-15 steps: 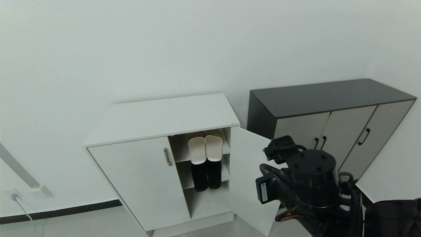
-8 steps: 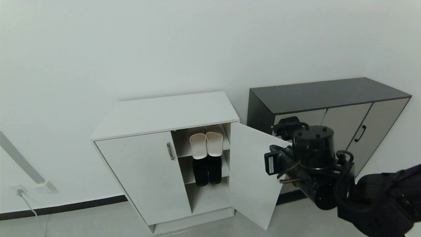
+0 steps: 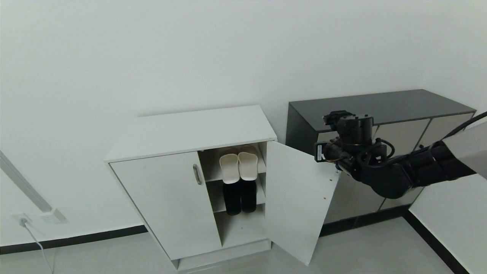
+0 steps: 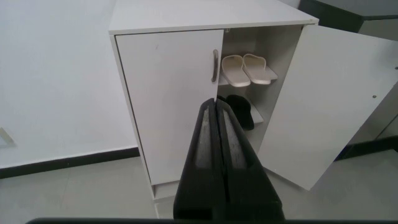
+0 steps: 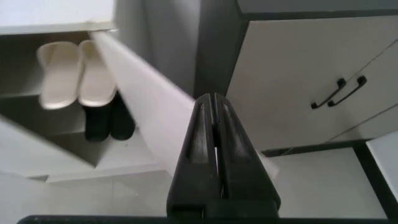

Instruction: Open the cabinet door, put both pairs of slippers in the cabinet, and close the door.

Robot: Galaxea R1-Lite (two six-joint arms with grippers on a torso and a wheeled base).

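A big white wall (image 3: 152, 57) fills the back of the room, and a grey floor (image 3: 361, 251) lies below it. A white cabinet (image 3: 190, 131) stands against the wall in the middle. Just to its right stands a dark cabinet (image 3: 380, 104) with pale doors.

The white cabinet's right door (image 3: 296, 198) is swung wide open, out toward the near side. Its left door (image 3: 167, 201) is shut.

The right gripper (image 5: 215, 99) is up by the top outer edge of the open door, in front of the dark cabinet. Its two fingers are pressed flat together and hold nothing. I cannot tell if it touches the door. The left gripper (image 4: 216, 102) is out in front of the white cabinet, apart from it. Its fingers are pressed together too, with nothing in them.

Both pairs of slippers are inside the white cabinet. The white slippers (image 3: 239, 166) lie side by side on the top shelf. The black slippers (image 3: 239, 197) lie side by side on the shelf right under them.

A small metal handle (image 3: 195, 174) sits on the shut door. Far left, low on the wall, there is a plug socket (image 3: 21, 220) with a cable.
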